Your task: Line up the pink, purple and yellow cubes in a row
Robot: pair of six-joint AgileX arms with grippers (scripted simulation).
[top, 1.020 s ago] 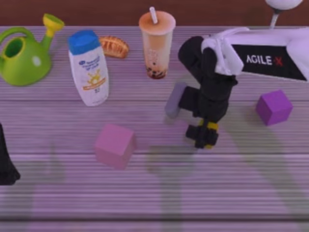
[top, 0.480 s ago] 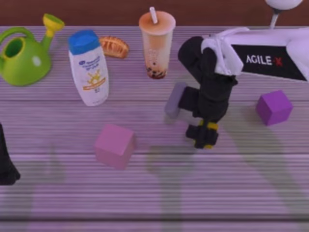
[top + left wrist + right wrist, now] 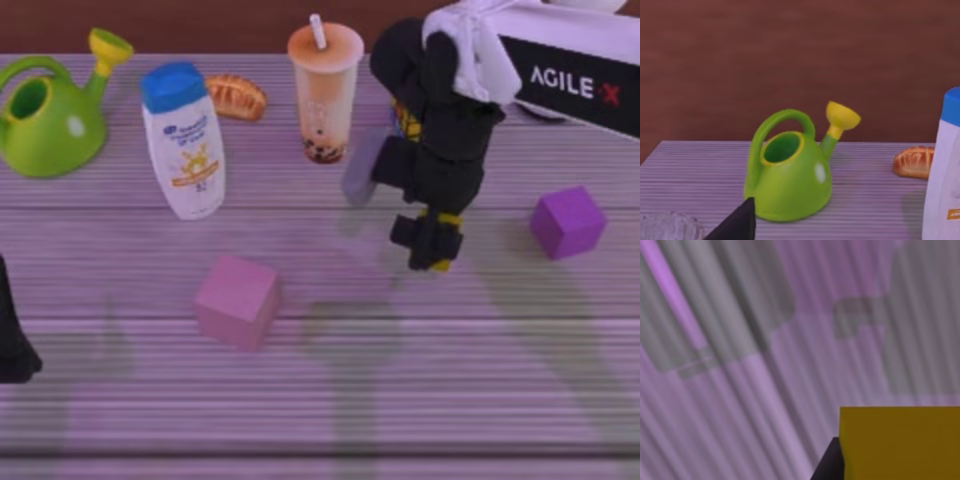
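Between the black fingers of the right pincer (image 3: pixel 432 245), just right of the table's middle, sits the yellow cube (image 3: pixel 440 264), clamped and held above the striped table (image 3: pixel 330 400); only slivers of yellow peek out from the top view, while the right wrist view fills its corner with a broad mustard face (image 3: pixel 900 442) and the table's planks below it. The right arm (image 3: pixel 560 75) reaches in from the top view's upper right.

Off to the right of that pincer, well apart, the purple cube (image 3: pixel 568 222) rests on the table near the right edge. Over on the other side, left of centre, the pink cube (image 3: pixel 238 301) sits alone on the planks, well apart from the pincer and far from the purple one.

Along the back of the table runs a line of other things: a cup of milk tea with a straw (image 3: pixel 325 92) just beside the right arm's dark wrist, a bread roll (image 3: pixel 236 96) to its left, a white bottle with a blue cap (image 3: pixel 183 140) in front of the roll, and a green watering can (image 3: pixel 48 112) at the far left, seen upright in the left wrist view too (image 3: pixel 790 172).

The left pincer (image 3: pixel 15 350) sits at the table's left edge; whether it is open I cannot tell.
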